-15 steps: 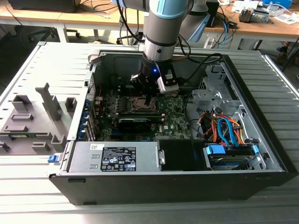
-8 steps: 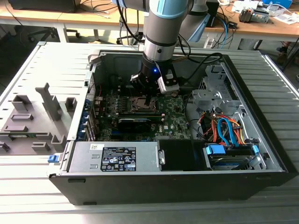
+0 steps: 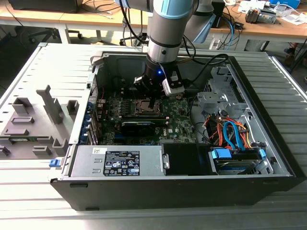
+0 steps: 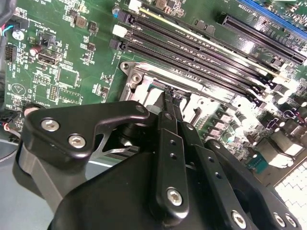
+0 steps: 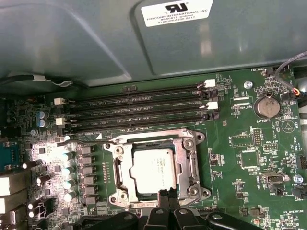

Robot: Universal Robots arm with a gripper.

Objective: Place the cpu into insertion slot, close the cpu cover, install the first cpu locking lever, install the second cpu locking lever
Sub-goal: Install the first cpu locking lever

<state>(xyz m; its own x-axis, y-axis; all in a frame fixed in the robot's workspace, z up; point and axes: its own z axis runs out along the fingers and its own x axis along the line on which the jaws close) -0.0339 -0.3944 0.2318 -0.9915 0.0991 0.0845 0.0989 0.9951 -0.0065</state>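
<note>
The cpu [image 5: 152, 168] lies in the insertion slot [image 5: 126, 173] with the cpu cover [image 5: 192, 163] apparently folded down around it, so I judge two steps done. Whether the levers are latched I cannot make out. The claw [image 5: 168, 194] is pressed together, its tips at the slot's rim, on the side toward the near bank of memory slots. The first wrist view shows the chip's top; in the second wrist view the claw's fingers [image 4: 171, 158] stand before it.

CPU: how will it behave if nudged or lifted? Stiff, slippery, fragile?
Probably stiff: the cpu is a flat square with a metal top. Likely slippery to pinch, as that top looks smooth and bare. A sideways push would hardly shift it, I'd guess: the cover frames it on all sides.
</note>
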